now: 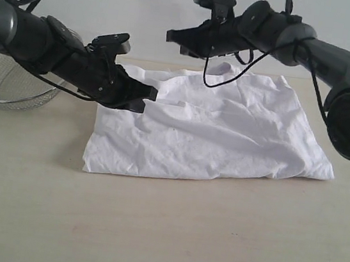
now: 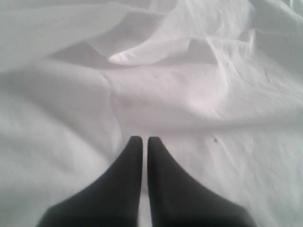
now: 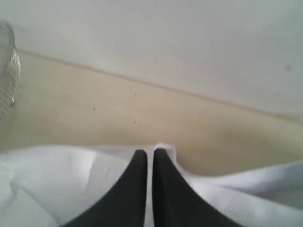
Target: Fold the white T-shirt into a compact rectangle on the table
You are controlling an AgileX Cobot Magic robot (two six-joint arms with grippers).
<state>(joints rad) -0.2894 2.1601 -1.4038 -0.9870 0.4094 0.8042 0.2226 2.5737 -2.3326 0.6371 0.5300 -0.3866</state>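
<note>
The white T-shirt (image 1: 227, 128) lies on the table (image 1: 161, 232) as a wrinkled, roughly rectangular bundle, plain side up. My left gripper (image 1: 152, 94) hovers low over the shirt's left part, jaws shut with nothing between them; its wrist view shows the shut left gripper (image 2: 142, 139) over rumpled white T-shirt fabric (image 2: 189, 85). My right gripper (image 1: 172, 37) is raised above the shirt's back edge, clear of the cloth. In its wrist view the right gripper (image 3: 150, 152) is shut and empty, with the white T-shirt (image 3: 57, 179) below and the table (image 3: 118, 109) beyond.
A steel mesh bowl (image 1: 13, 87) stands on the table at the far left, partly behind my left arm; its rim, the mesh bowl (image 3: 10, 71), also shows in the right wrist view. A pale wall (image 1: 146, 4) rises behind the table's back edge.
</note>
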